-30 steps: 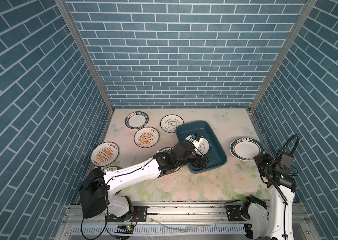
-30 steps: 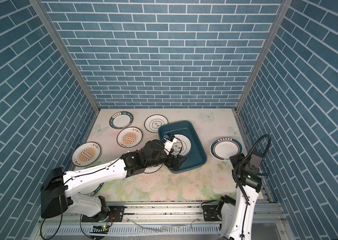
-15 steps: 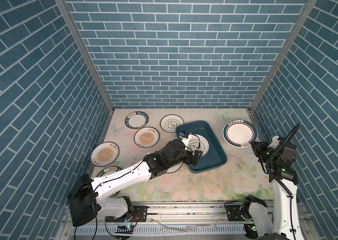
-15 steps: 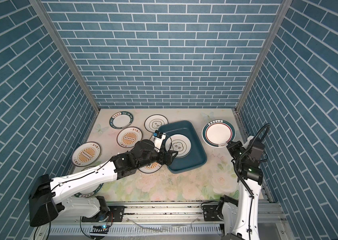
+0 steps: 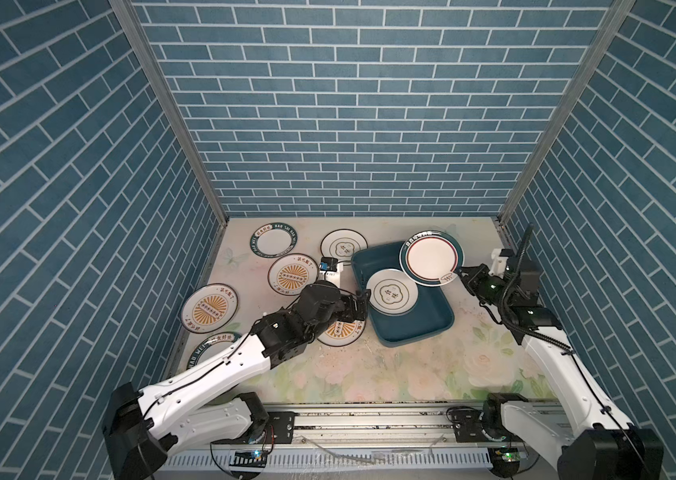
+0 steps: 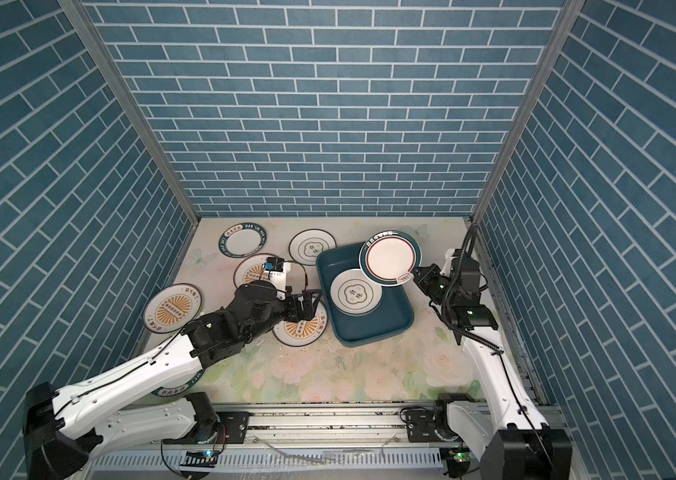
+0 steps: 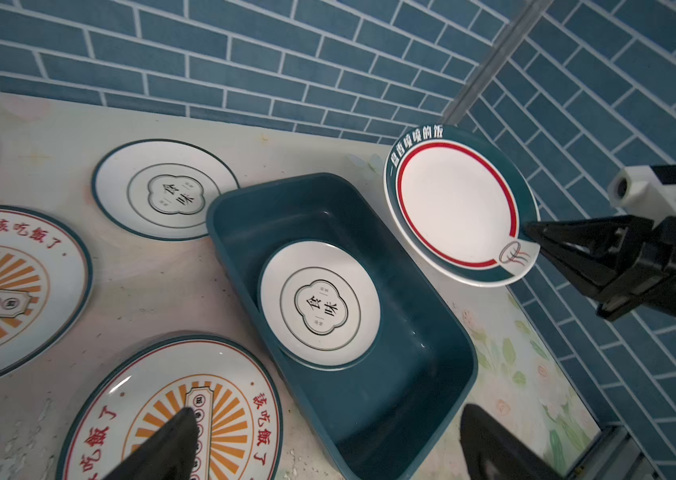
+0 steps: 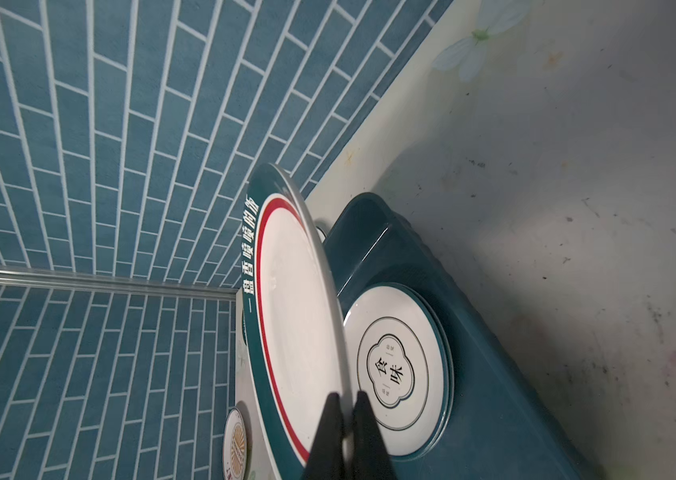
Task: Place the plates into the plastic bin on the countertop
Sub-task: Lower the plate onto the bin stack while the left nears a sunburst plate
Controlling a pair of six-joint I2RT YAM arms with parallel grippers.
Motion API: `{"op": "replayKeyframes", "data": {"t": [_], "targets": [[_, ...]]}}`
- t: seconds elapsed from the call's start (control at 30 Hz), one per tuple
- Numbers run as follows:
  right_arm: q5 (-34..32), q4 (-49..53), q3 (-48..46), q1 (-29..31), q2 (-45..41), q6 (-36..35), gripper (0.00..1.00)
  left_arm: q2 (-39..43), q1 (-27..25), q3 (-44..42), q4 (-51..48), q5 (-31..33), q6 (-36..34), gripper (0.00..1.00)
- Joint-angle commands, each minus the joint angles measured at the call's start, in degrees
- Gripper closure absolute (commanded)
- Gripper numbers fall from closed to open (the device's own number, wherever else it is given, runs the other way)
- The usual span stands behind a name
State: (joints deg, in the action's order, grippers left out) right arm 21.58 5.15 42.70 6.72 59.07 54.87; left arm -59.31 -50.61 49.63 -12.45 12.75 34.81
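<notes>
Plates: in both top views the round white teal-rimmed plate (image 5: 431, 258), held up over the flowered cream countertop (image 5: 369, 374) a second ago, now hangs over the shallow teal plastic bin (image 5: 415, 332), pinched in my right claw (image 5: 461, 274). Left wrist view: my left claw (image 7: 328, 407), spread empty, has backed off the cloud-outline plate (image 7: 319, 303) inside. Right wrist view: jaws clamp the rim; lowering comes next.

Soft, even overhead light fills both top views, sharp throughout, with faint shadows on the countertop (image 5: 411, 374). The wrist views are dimmer. Their brick walls (image 8: 78, 166) bow at the edges, the teal-rimmed plate (image 8: 294, 332) looks washed pale, and the fingertips (image 7: 170, 440) of the left gripper (image 7: 328, 415) blur near the lens.
</notes>
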Motion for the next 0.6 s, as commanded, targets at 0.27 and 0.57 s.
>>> {"op": "replayKeyframes", "data": {"t": [0.27,0.57], "targets": [[-6.87,-9.4,1.95,10.94,11.03,2.67,1.0,10.39,4.18,-5.44,-8.18,3.59,4.2,0.01],[-8.31,-11.53,1.52,14.54,19.06,2.87,1.0,13.66,4.2,-7.12,-9.52,5.35,5.7,0.0]]}}
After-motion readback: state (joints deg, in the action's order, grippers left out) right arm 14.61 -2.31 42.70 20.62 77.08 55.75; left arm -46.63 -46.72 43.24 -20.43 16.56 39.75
